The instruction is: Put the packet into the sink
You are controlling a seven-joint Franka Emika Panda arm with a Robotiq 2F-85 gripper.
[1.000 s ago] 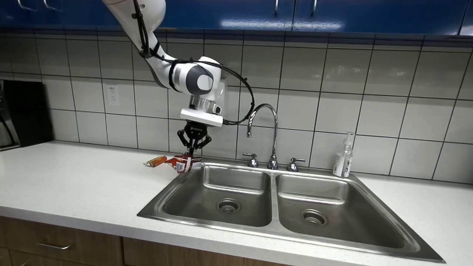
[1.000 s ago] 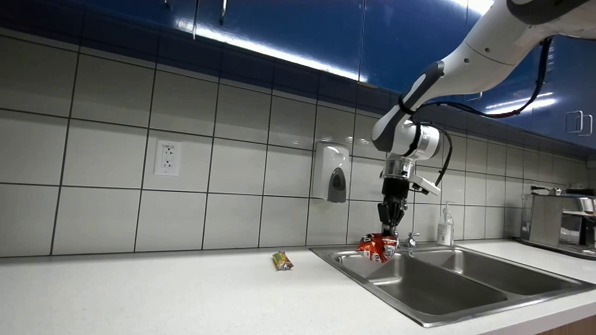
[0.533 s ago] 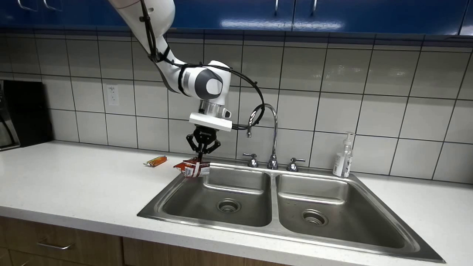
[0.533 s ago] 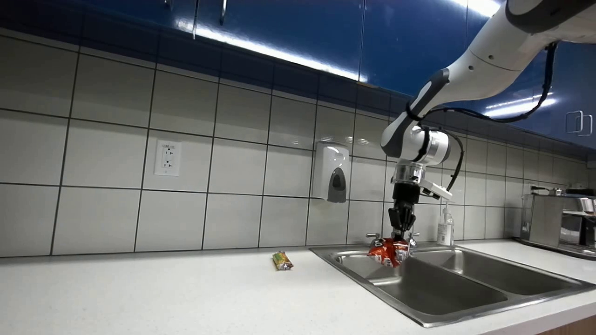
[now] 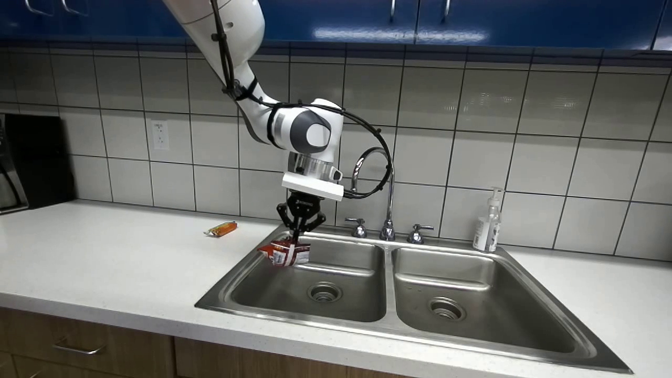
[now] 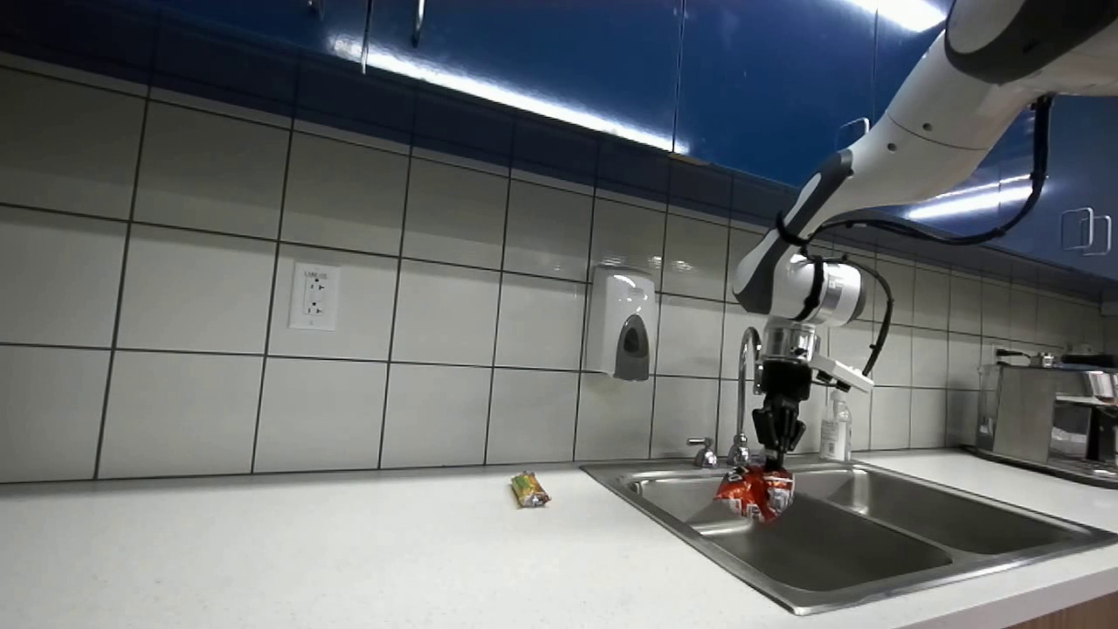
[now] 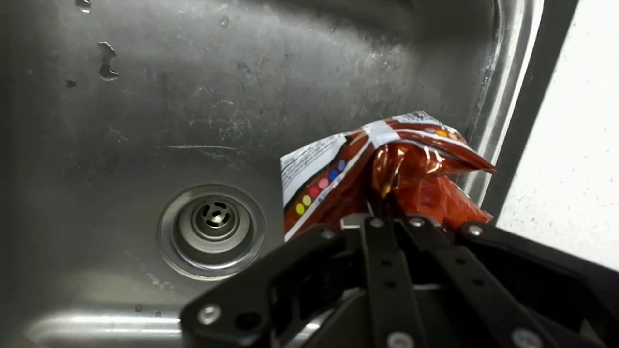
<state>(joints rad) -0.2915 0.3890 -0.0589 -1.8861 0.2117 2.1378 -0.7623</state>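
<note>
Packet (image 7: 382, 164): crinkly, shiny red wrapper with white patches, little coloured dots and fine print on one flap, kinda scrunched where it's pinched
Packet spot: dangling right under the gripper (image 5: 295, 238), above one half of the sink (image 5: 390, 286)
Gripper: clamped on the packet, pointing down
Drain (image 7: 213, 232): lower than the gripper, off to its side
Faucet (image 5: 390, 210): chrome gooseneck, pretty near the gripper
Small orange item (image 5: 222, 229): lying on the counter (image 5: 105, 252), well apart from the gripper
</note>
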